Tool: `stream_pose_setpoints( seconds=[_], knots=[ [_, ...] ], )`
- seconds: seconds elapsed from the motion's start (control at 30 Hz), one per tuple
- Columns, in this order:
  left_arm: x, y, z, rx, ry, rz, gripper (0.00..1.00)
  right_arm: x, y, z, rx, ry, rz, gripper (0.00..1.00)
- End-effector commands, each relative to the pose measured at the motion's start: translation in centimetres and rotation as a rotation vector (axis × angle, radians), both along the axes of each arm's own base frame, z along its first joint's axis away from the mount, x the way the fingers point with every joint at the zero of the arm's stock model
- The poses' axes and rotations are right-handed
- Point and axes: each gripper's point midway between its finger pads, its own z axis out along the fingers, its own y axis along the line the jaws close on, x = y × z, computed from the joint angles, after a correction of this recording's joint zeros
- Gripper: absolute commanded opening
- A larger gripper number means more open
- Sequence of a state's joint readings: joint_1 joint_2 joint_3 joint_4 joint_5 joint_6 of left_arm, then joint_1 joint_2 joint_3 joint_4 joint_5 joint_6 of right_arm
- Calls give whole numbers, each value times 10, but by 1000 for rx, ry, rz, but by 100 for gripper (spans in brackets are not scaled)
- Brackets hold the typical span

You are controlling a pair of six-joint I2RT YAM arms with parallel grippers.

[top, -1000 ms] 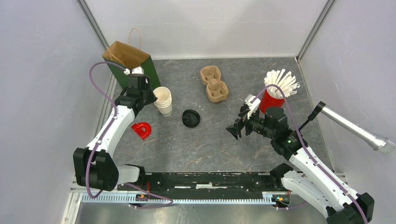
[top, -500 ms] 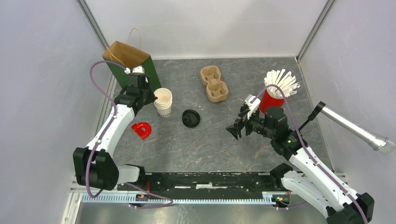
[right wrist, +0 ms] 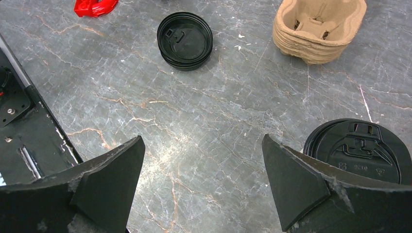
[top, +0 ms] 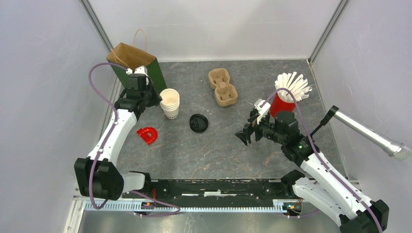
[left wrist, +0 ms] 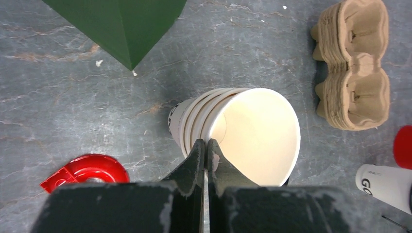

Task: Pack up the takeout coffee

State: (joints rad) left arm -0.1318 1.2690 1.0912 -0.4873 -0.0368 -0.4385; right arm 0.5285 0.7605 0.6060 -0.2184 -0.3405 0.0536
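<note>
Packing not started. The coffee (right wrist: 357,148) stands lidded on the counter (top: 194,150), well apart from the bag (top: 130,56). Right tool (right wrist: 202,137) is spread, empty. Left tool (left wrist: 205,143) pinches the rim of the cup stack (left wrist: 252,131) just beside the bag. Remaining: grasp, bag coffee.

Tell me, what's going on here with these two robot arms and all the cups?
The left gripper is pinched shut on the rim of the top cup in a stack of plain white cups, near a green paper bag. The right gripper hangs wide open above the table, holding nothing. The takeout coffee, black lid on, stands right beside it. The spare lids and a cardboard cup carrier sit untouched. The coffee is not packed yet.
</note>
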Motion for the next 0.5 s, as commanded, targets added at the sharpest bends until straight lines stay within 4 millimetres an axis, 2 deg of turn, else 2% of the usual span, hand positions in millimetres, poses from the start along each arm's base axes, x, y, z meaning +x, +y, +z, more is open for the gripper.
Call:
stream_pose_setpoints(
  seconds=[0.0,0.07,0.23,0.4,0.47],
  knots=[
    [3,-17,14,-197,-64,-51,2,3,2,7,6,-40,10,98],
    [3,-21,10,-283,-54,-69,2,2,2,7,7,-42,10,98],
    [-6,3,4,-113,-8,-32,2,1,5,8,27,-30,21,98],
    [-11,-16,10,-251,-19,-104,2,3,16,16,108,-9,28,98],
    [-11,-18,14,-266,-23,-104,2,9,25,27,186,-2,15,98]
  ],
)
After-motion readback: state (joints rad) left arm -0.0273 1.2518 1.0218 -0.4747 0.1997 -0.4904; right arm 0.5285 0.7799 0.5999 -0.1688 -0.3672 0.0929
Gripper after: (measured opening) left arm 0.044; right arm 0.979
